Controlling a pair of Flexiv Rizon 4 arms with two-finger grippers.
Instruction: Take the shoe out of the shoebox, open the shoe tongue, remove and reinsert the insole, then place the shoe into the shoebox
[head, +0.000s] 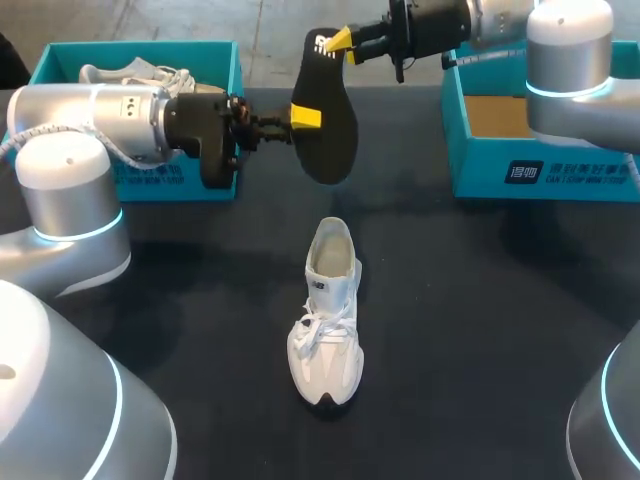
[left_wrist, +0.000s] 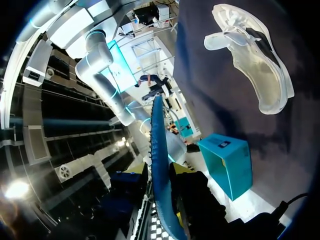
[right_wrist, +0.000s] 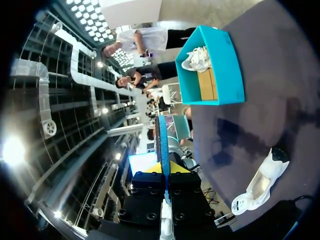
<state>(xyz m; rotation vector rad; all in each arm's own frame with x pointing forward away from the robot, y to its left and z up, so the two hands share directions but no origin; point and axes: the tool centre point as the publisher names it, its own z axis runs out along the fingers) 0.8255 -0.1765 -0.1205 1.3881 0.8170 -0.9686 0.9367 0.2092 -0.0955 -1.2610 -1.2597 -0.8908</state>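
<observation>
Head camera: I look down on the table from above and behind. Wrist cameras: close, viewing the insole edge-on. All share the shoe.

Insole: matt black, foam-like face. Shoe: white woven cloth upper, cord laces. Table: dark matt cloth cover. Shoebox: smooth teal card. Left arm casing: smooth satin silver.
</observation>
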